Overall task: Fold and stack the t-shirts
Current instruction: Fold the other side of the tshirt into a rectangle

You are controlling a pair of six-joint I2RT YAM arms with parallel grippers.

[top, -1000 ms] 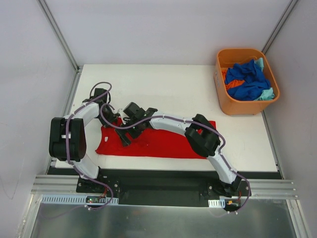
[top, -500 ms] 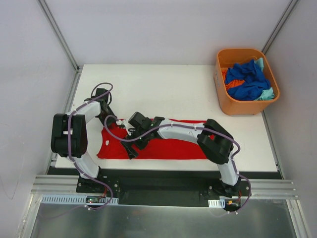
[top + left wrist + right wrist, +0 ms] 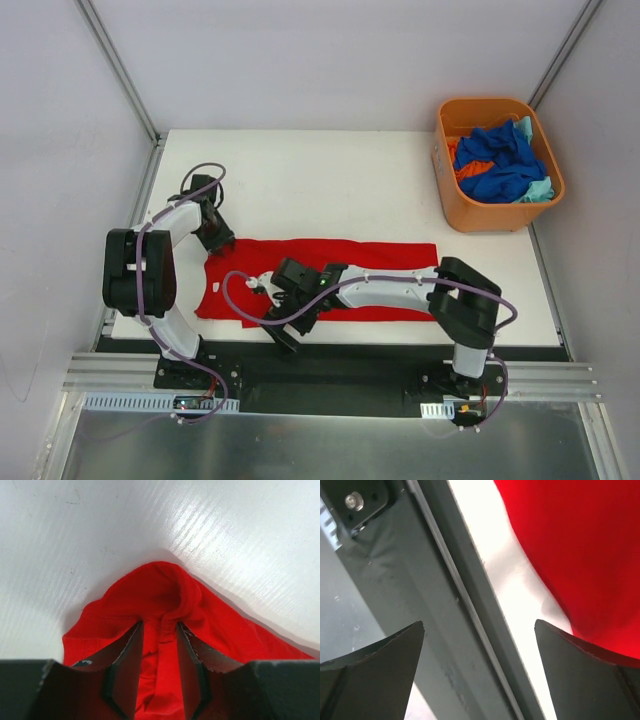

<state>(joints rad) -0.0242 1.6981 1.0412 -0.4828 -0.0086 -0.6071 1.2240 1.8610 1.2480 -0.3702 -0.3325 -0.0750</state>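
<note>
1. Currently, the red t-shirt (image 3: 370,255) lies spread flat along the near half of the white desk (image 3: 330,180), its long side running left to right, parallel to the near edge.
2. The left tool (image 3: 159,624) is at the shirt's far left corner, part open around a small bunched ridge of the red cloth; the left wrist view shows both fingers (image 3: 127,655) apart, that fold loose between them, with the cloth peaking just beyond the tips.
3. The right arm reaches across the shirt from the right, lying low over its near part.
4. The right tool (image 3: 479,624) hangs over the desk's near edge, left of the shirt's middle, released and spread wide with nothing between its fingers.
5. Seen from the right wrist, the shirt's near hem is just beside one finger, and the dark frame rail (image 3: 445,580) crosses the gap.
6. At the far right corner stands an orange tub (image 3: 470,215), well apart from the red shirt.
7. Inside it are crumpled blue t-shirts (image 3: 495,165), an orange t-shirt (image 3: 462,165) and a pale teal t-shirt (image 3: 540,190).
</note>
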